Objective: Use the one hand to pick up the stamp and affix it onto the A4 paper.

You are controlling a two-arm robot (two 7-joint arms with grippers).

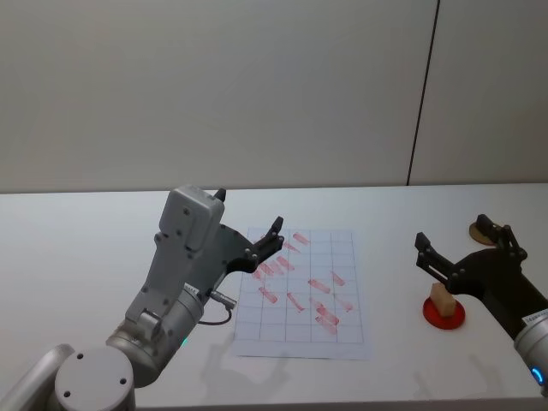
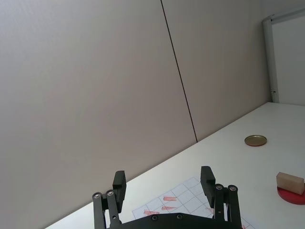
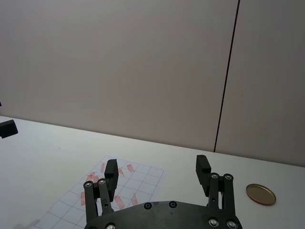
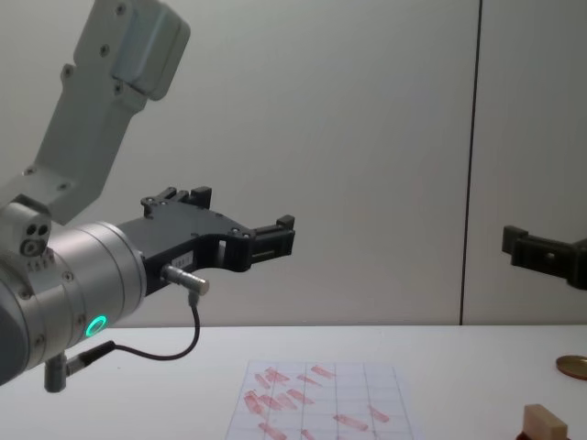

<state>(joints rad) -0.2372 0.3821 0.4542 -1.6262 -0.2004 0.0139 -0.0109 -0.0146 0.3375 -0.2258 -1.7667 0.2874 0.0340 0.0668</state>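
Observation:
The stamp [image 1: 442,297] is a small tan wooden block standing on a flat red disc [image 1: 444,315] at the right of the table. In the chest view the stamp [image 4: 543,424] shows at the lower right. The A4 paper [image 1: 342,338] lies in the middle, gridded and dotted with red marks. My right gripper [image 1: 452,229] hovers open high above the table, holding nothing. Over the paper's left part my left gripper [image 1: 248,211] is raised and open, also empty. The left wrist view shows its fingers [image 2: 207,175] spread, with the stamp [image 2: 289,182] far off.
A round brass-coloured lid [image 1: 478,231] lies behind the right gripper, near the table's back edge. The white table [image 1: 77,248] runs wide to the left, with a plain wall behind it.

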